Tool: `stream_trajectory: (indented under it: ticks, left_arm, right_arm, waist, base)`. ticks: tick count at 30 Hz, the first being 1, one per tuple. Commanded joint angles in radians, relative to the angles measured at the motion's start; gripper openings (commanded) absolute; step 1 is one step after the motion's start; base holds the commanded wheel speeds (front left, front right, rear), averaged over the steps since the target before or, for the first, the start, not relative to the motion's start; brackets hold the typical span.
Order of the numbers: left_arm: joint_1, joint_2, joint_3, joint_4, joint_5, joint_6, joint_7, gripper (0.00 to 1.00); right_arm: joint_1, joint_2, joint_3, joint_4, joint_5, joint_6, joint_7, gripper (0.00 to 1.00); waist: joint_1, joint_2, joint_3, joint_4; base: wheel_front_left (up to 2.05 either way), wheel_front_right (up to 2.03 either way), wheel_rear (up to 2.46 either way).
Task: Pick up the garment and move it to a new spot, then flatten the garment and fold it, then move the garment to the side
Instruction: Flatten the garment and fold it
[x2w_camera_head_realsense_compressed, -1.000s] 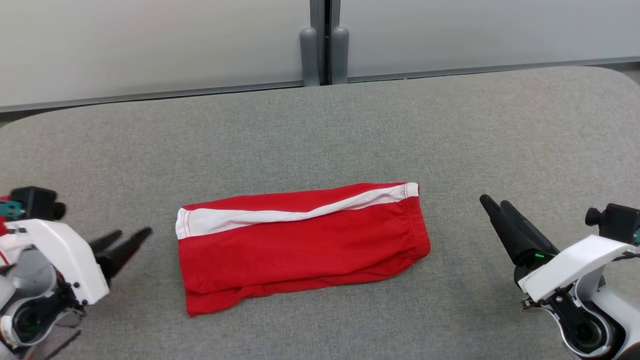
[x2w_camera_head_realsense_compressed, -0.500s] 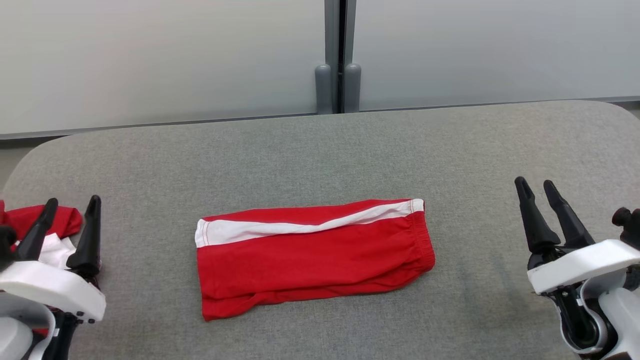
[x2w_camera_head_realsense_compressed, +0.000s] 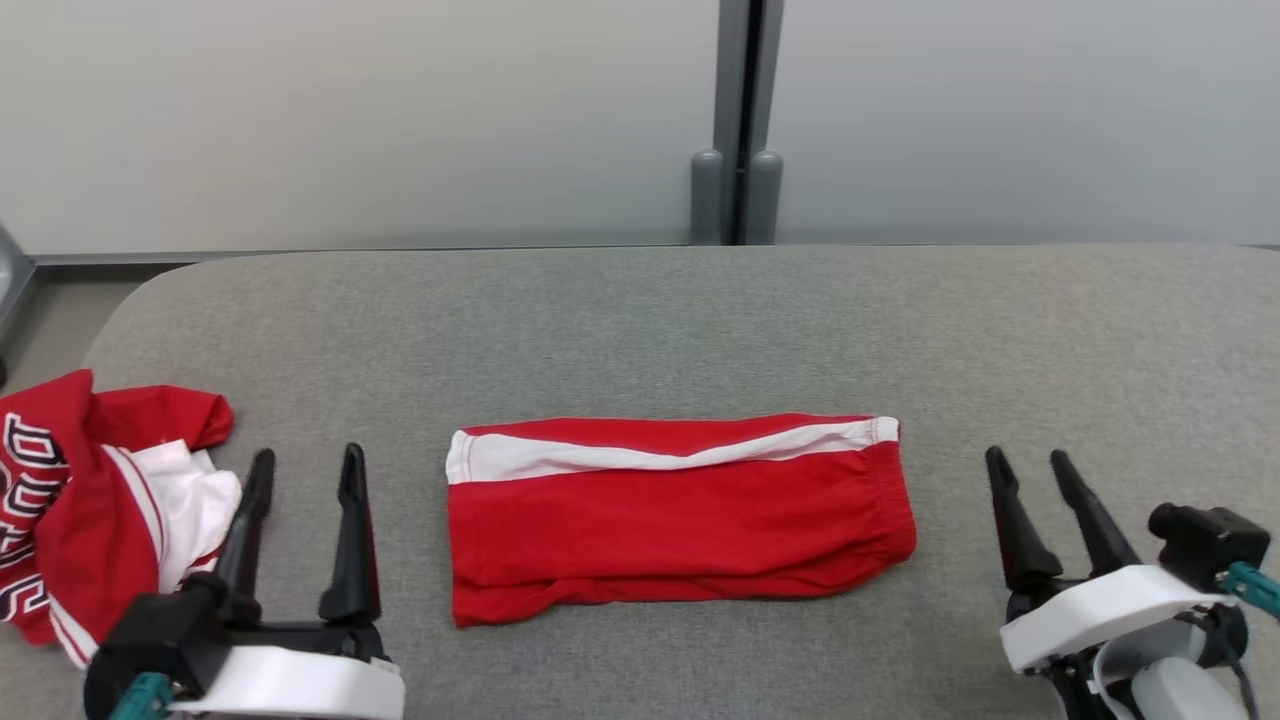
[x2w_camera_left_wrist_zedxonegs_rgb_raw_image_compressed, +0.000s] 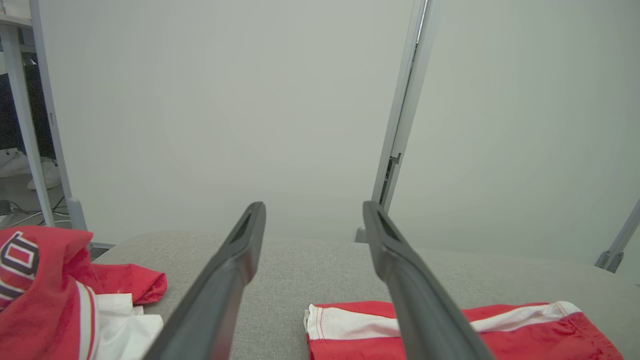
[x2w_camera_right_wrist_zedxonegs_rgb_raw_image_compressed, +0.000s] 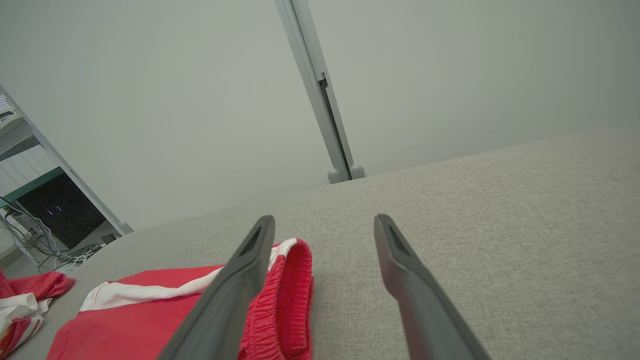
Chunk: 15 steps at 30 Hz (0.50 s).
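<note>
The garment, a red jersey T-shirt with white sleeves and black white-outlined letters, lies crumpled at the table's left edge. It also appears in the left wrist view and in the right wrist view's lower left corner. My left gripper stands open just right of the garment, apart from it, with its fingers pointing away from me. My right gripper is open at the lower right, holding nothing. Both sets of fingers hover above the table with nothing between them.
A folded red cloth with a white stripe and an elastic band lies flat at the table's middle, between the two grippers. The grey fabric table ends at a pale partition wall with a grey post.
The head camera has swung left and tilted, bringing the crumpled garment into view. Both grippers have turned their fingers away from me; the right gripper's fingers still stand apart.
</note>
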Motion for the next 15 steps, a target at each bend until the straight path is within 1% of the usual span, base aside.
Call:
stream_trajectory:
  ticks: [1, 3, 7, 12, 14, 15]
  left_arm:
    - [0.022, -0.036, 0.023, 0.018, 0.029, -0.032, -0.001, 1.00]
    - [0.038, -0.084, 0.037, 0.047, 0.051, -0.077, -0.002, 1.00]
    - [0.046, -0.143, 0.068, 0.096, 0.091, -0.152, -0.002, 1.00]
    - [0.044, -0.187, 0.108, 0.129, 0.131, -0.210, -0.001, 1.00]
    - [0.045, -0.205, 0.116, 0.141, 0.146, -0.229, -0.001, 1.00]
    - [0.045, -0.205, 0.116, 0.141, 0.146, -0.229, -0.001, 1.00]
  right_arm:
    - [-0.005, 0.008, 0.008, 0.020, -0.009, 0.001, 0.000, 1.00]
    - [-0.018, 0.013, 0.026, 0.045, -0.014, 0.001, 0.009, 1.00]
    - [-0.055, 0.012, 0.054, 0.131, -0.006, 0.001, 0.024, 1.00]
    - [-0.114, 0.041, 0.084, 0.271, 0.039, 0.001, 0.064, 1.00]
    - [-0.137, 0.048, 0.091, 0.318, 0.066, 0.001, 0.063, 1.00]
    - [-0.137, 0.048, 0.091, 0.318, 0.066, 0.001, 0.063, 1.00]
  waist:
    - [0.0000, -0.0001, -0.002, 0.020]
    - [0.0000, -0.0001, -0.005, 0.035]
    - [0.0000, -0.0001, -0.014, 0.064]
    - [0.0000, -0.0001, -0.018, 0.095]
    - [0.0000, -0.0001, -0.019, 0.109]
    - [0.0000, -0.0001, -0.019, 0.109]
  base:
    - [0.00, 0.00, 0.00]
    - [0.00, 0.00, 0.00]
    - [0.00, 0.00, 0.00]
    - [0.00, 0.00, 0.00]
    - [0.00, 0.00, 0.00]
    - [0.00, 0.00, 0.00]
